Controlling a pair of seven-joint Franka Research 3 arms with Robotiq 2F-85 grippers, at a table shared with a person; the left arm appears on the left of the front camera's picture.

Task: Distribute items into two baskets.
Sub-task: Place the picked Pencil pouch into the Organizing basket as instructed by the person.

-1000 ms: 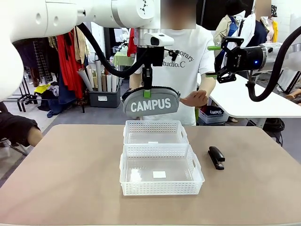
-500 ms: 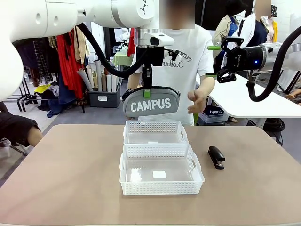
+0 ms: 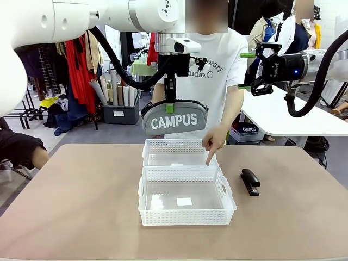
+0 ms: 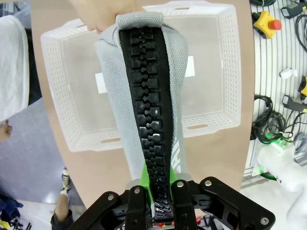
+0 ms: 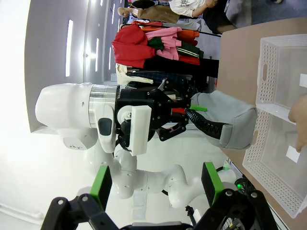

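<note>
Your left gripper [image 3: 170,104] is clenched on the top edge of the grey pouch [image 3: 174,120], right at the black zipper, and the pouch hangs in the air with its white "CAMPUS" lettering facing you, big and easy to read. It's hovering just above the far basket [image 3: 179,145], not touching it. In your left wrist view the zipper runs straight up from between the green pads, with both baskets on the table below it.

The person's hand [image 3: 215,140] is down at the far basket's right side, index finger pointing at its rim. Their white T-shirt [image 3: 217,81] shows part of a print: "...orary" over "...udio.C", the rest hidden behind your arm.

The near basket [image 3: 185,216] sits against the far one, front to back. Each has a small white label on its floor, too small to read.

The black stapler [image 3: 250,181] lies on the table [image 3: 81,190], just right of the near basket.

Your right gripper [image 3: 251,70] is up high on the right, jaws spread wide, nothing in them. A dark box on the floor behind carries white lettering that looks like "CAMPUS".
</note>
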